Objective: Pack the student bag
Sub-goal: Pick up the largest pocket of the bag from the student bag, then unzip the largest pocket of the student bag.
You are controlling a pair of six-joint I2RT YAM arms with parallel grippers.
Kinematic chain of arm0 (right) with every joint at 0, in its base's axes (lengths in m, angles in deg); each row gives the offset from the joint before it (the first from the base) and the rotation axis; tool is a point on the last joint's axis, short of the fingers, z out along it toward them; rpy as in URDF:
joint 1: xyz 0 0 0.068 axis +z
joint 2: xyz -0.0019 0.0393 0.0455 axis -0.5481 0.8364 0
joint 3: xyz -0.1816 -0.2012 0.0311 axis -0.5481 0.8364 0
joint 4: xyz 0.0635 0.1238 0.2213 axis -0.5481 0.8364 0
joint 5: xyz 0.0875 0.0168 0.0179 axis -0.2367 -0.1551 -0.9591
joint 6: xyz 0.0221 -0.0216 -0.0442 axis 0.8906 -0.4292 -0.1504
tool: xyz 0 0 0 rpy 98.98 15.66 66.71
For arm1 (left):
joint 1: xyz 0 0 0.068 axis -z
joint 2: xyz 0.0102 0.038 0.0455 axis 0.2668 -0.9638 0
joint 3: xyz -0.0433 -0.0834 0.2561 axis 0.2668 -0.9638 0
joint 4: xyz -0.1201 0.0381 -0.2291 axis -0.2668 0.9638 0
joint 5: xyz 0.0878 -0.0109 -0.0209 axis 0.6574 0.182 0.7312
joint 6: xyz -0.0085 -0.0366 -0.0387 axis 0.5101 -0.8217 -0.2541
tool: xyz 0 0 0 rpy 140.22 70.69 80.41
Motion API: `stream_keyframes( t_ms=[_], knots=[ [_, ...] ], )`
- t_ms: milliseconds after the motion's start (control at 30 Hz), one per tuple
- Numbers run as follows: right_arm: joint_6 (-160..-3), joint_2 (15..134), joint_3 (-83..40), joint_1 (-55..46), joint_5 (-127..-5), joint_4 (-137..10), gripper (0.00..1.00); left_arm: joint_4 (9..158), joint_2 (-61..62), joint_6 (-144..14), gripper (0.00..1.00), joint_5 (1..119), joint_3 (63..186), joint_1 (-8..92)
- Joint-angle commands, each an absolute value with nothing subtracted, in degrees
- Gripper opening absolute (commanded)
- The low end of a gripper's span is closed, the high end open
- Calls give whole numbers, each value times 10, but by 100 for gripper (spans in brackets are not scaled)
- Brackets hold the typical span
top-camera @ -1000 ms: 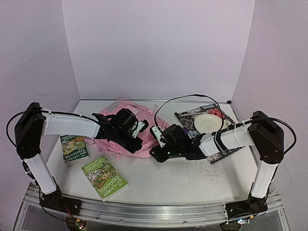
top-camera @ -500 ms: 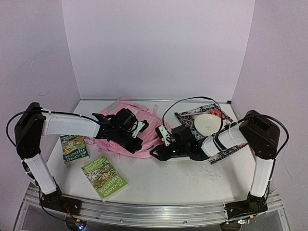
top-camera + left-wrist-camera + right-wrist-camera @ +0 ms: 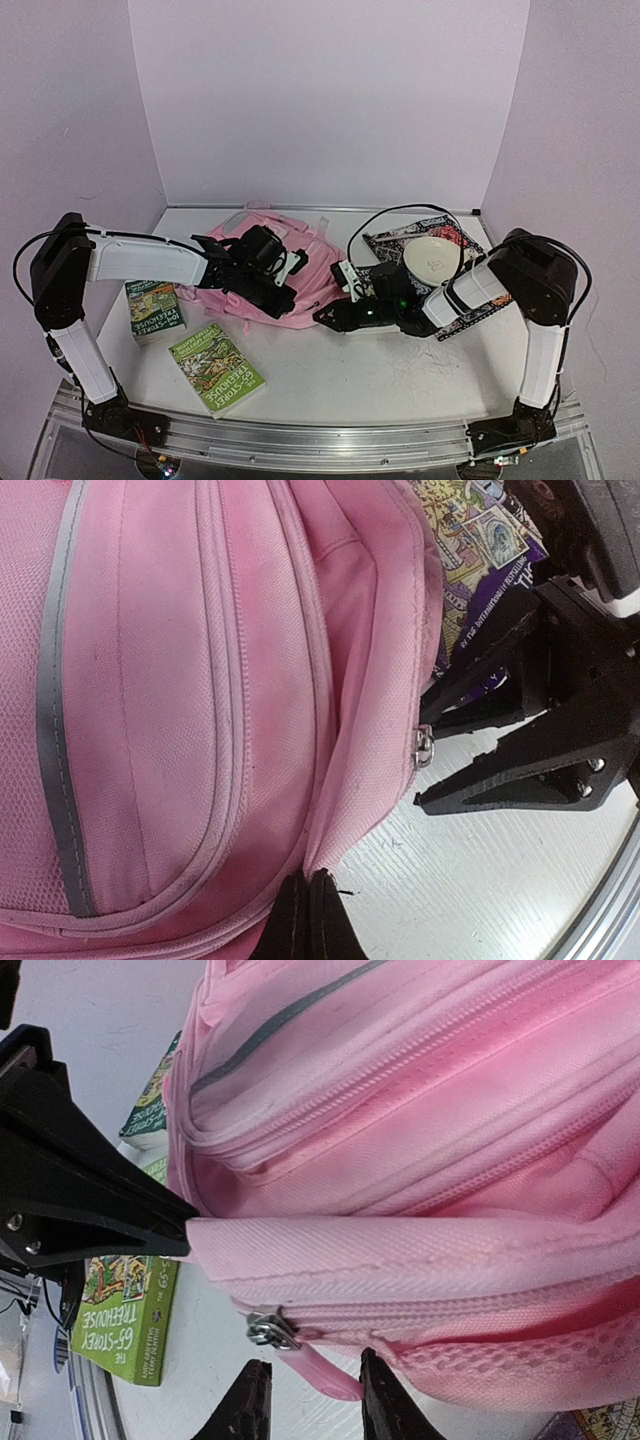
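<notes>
The pink student bag (image 3: 300, 262) lies on the table at mid-left. My left gripper (image 3: 292, 297) is shut on the bag's lower fabric edge, and the left wrist view shows its fingertips (image 3: 308, 885) pinching the pink cloth (image 3: 200, 680). My right gripper (image 3: 325, 315) is open right at the bag's near edge. In the right wrist view (image 3: 312, 1400) a pink zip pull tab (image 3: 325, 1368) hangs between its fingers, below the metal slider (image 3: 268, 1330). The slider also shows in the left wrist view (image 3: 425, 748).
Two green books lie at front left (image 3: 215, 368) (image 3: 155, 308). A patterned book (image 3: 465, 305) with a white bowl (image 3: 432, 258) on it lies at the right, under the right arm. A black cable (image 3: 400, 205) arcs over the patterned book.
The right arm has folded in, its wrist shifting right and its fingers settling around the zip pull. The left gripper has held its pinch on the bag.
</notes>
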State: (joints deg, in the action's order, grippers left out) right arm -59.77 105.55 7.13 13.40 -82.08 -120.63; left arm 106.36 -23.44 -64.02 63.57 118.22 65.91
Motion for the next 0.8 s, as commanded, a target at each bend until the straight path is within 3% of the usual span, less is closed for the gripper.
stream_keyframes(
  t_ms=[0,200,433,767],
  knots=[
    [-591,1056,48,135,-870,-1240,32,1062,-230,-644,0,621,1213,658],
    [-584,1047,57,134,-875,-1249,25,1062,-233,-644,0,622,1214,658],
    [-583,1026,86,130,-851,-1249,1,1064,-229,-638,0,635,1209,658],
    [-682,939,56,127,-718,-1016,0,1079,-207,-618,0,686,1174,658]
  ],
)
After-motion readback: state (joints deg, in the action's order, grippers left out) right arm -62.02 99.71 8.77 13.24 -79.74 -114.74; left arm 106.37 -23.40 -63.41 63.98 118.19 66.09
